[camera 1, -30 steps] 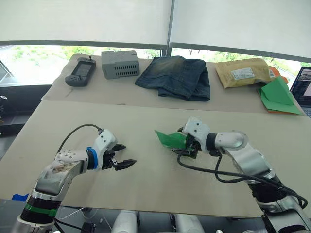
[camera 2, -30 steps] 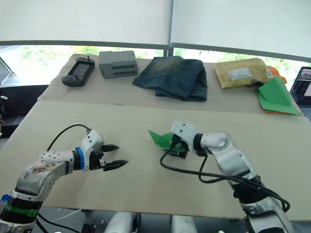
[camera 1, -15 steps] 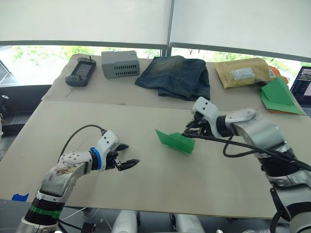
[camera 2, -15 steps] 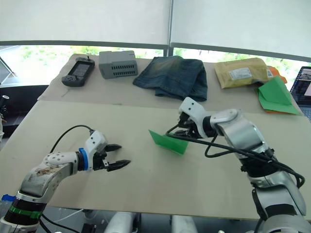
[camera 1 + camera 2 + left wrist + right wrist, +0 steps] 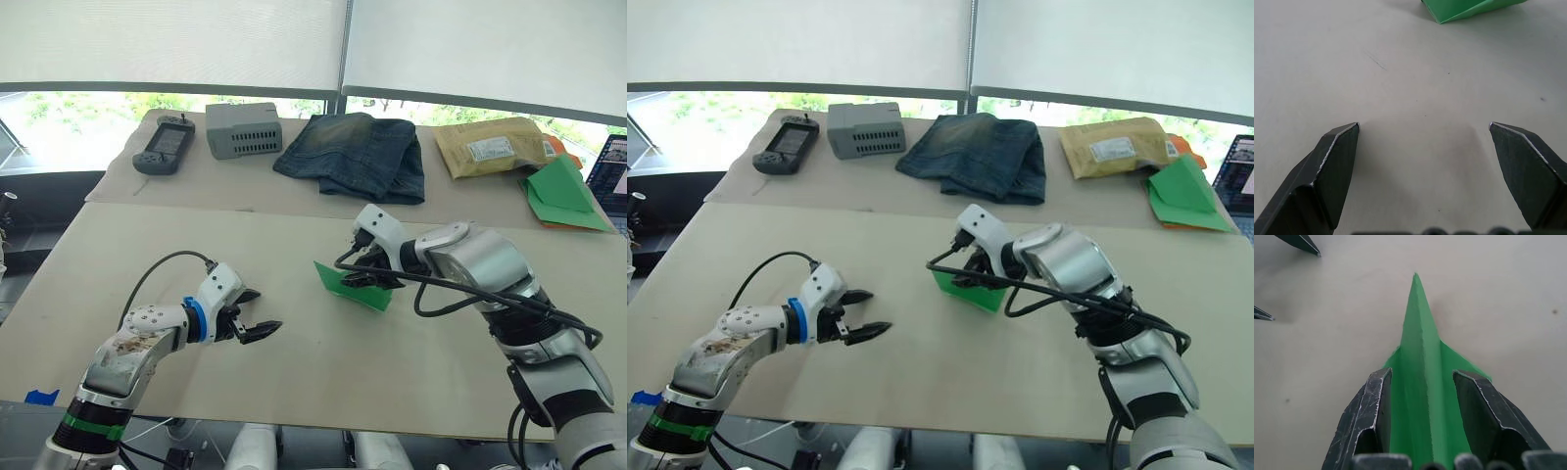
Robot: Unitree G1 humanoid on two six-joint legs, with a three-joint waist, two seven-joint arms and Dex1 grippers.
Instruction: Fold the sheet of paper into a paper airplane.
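Observation:
The sheet of paper is folded into a narrow green paper airplane [image 5: 333,277] that lies on the beige table [image 5: 176,245], right of centre, pointing left. My right gripper [image 5: 370,279] is down over its rear part. In the right wrist view its fingers [image 5: 1376,421] stand apart, one on each side of the raised middle fold [image 5: 1418,318]. My left gripper [image 5: 268,308] hovers open and holding nothing just above the table, a hand's width left of the nose. The left wrist view has the nose [image 5: 1469,9] ahead of the open fingers.
Along the back of the table lie a black handheld device [image 5: 162,145], a grey box [image 5: 242,129], folded jeans [image 5: 355,155], a padded envelope [image 5: 490,147] and a green paper heap with an orange sheet [image 5: 560,194]. A laptop [image 5: 612,171] stands at the far right edge.
A second ago the right gripper was at the paper. It then moved to the paper's right end and has now come back left over it. The left gripper barely moved.

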